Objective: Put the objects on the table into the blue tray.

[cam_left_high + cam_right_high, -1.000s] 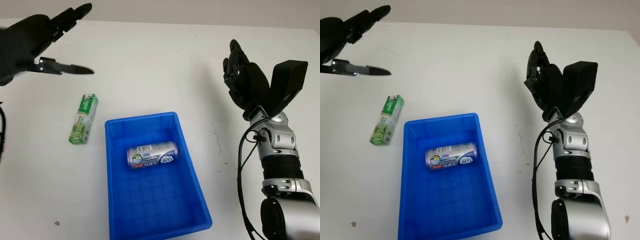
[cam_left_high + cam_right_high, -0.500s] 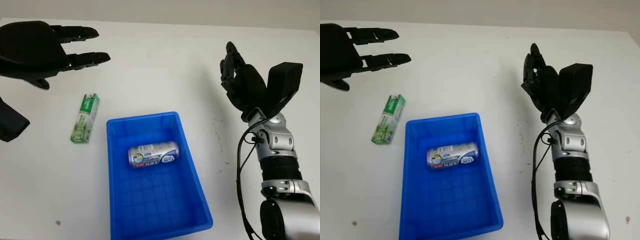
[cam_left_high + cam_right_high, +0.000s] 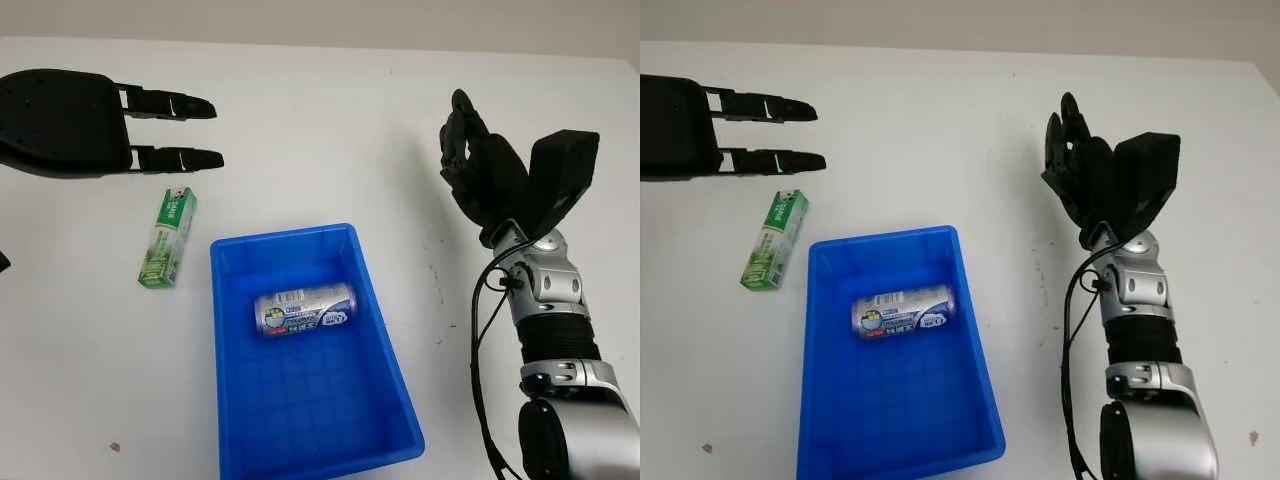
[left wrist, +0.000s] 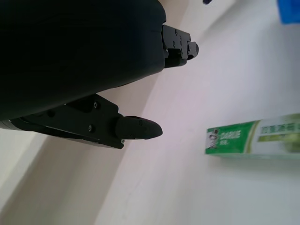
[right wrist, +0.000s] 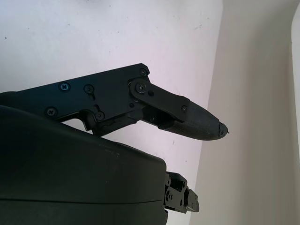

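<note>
A blue tray stands on the white table, a little left of centre. Inside it a silver drink can lies on its side. A green and white toothpaste box lies flat on the table just left of the tray, also seen as the toothpaste box from the left wrist. My left hand hovers open above and behind the box, fingers pointing right, holding nothing. My right hand is raised open at the right side, well away from the tray.
The white table stretches wide behind and to both sides of the tray. A small dark speck marks the table near the front left. The right arm's cable hangs beside its forearm.
My left hand has turned so that its fingers now point right, and is still just behind the toothpaste box. The right hand, tray and can have hardly moved.
</note>
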